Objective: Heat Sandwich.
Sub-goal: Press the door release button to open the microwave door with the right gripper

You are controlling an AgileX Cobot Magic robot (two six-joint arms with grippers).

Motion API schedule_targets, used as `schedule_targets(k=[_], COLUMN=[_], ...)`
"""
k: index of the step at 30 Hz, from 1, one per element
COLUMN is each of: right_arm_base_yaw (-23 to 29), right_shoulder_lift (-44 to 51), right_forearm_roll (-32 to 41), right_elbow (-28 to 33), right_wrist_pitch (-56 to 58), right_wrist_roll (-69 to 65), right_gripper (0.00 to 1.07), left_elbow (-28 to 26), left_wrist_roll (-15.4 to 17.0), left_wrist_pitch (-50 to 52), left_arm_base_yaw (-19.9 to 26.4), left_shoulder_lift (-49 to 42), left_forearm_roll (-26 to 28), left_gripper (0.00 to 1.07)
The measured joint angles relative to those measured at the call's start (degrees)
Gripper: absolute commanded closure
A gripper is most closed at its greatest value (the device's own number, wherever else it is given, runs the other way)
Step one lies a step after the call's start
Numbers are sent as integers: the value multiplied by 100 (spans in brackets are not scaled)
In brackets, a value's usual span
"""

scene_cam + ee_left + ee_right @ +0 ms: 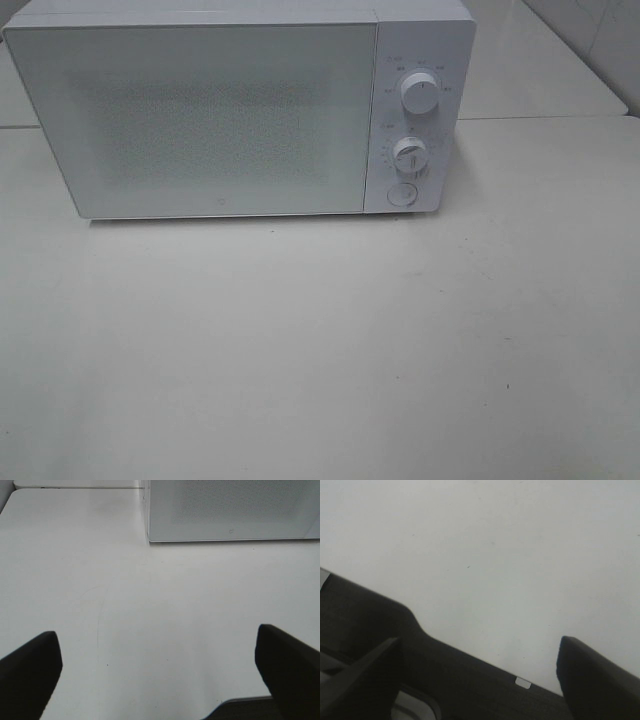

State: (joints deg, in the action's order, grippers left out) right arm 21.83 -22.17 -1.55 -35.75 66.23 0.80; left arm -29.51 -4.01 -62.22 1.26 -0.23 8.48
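Note:
The sandwich is out of view in every frame. A white microwave (230, 110) stands at the back of the white table (320, 340) with its door shut, and its lower front corner (225, 515) shows in the left wrist view. Neither arm appears in the exterior high view. My left gripper (160, 680) is open, its two black fingertips (30, 675) wide apart over bare tabletop. My right gripper (480, 680) is open too, with nothing between its fingertips (595, 675), hanging over the table's near edge.
The microwave has two round knobs (420, 92) and a round button (401, 194) on its right panel. A dark floor strip (420, 665) lies beyond the table edge in the right wrist view. A second table (540, 60) adjoins at the back right.

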Motion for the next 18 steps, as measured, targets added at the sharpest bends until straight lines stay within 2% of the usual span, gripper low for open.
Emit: schedule_targets(k=[5, 14, 18], right_arm_base_yaw=[-378, -1003, -1312], right_shoulder_lift=[642, 1627, 2166], right_forearm_roll=[-92, -109, -109], right_elbow=[11, 458, 653], right_wrist_pitch=[11, -264, -773], right_wrist_roll=[-80, -241, -258], right_gripper=[31, 31, 31], left_elbow=[0, 0, 0], left_wrist_roll=[0, 0, 0], left_wrist_pitch=[0, 0, 0], left_arm_base_yaw=[0, 0, 0], left_shoulder_lift=[0, 0, 0], left_forearm_roll=[0, 0, 0], left_gripper=[9, 9, 9])
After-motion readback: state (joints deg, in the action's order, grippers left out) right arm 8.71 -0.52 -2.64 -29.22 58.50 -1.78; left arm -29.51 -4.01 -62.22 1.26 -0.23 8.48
